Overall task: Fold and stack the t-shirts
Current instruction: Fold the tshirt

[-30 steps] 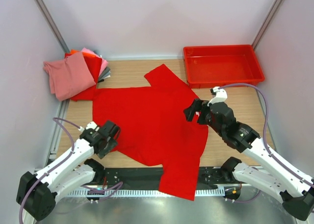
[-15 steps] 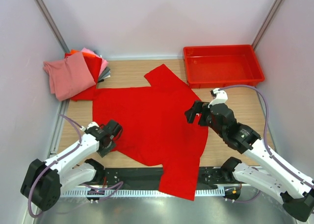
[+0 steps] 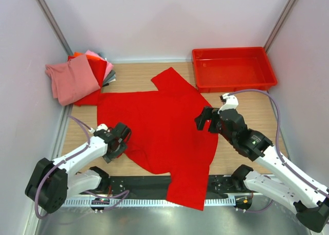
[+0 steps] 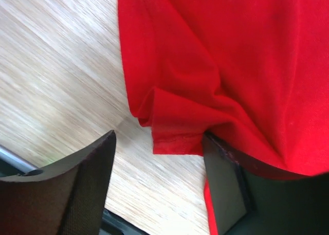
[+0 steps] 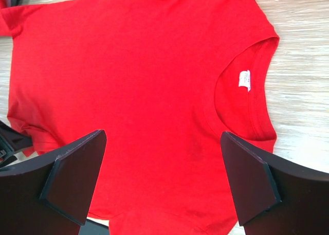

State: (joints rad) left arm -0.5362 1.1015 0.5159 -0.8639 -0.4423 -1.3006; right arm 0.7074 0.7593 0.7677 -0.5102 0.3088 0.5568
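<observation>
Near edge: one end of the red t-shirt (image 3: 159, 127) hangs over the front of the wooden table (image 3: 134, 75); the rest lies spread flat, front side up, collar towards the right.

Left gripper (image 3: 119, 138), low at the shirt's left edge. Jaws moderately apart. In its wrist view a bunched corner of hem sits between the fingers (image 4: 77, 183). Cloth drapes against the inner face of the right-hand one; the other is clear of it, over bare wood. Not clamped.

Right gripper (image 3: 205, 119), above the shirt's right side near the collar. Jaws spread wide, holding nothing; the tips are clear of the cloth.

White neck tag (image 5: 243, 79) inside the collar. Print too small to read.

Far left corner: folded shirts (image 3: 82, 78) piled up, dusty pink on top, with red, orange and grey edges showing beneath.

Far right: red plastic tray (image 3: 232, 69), just beyond a sleeve.
</observation>
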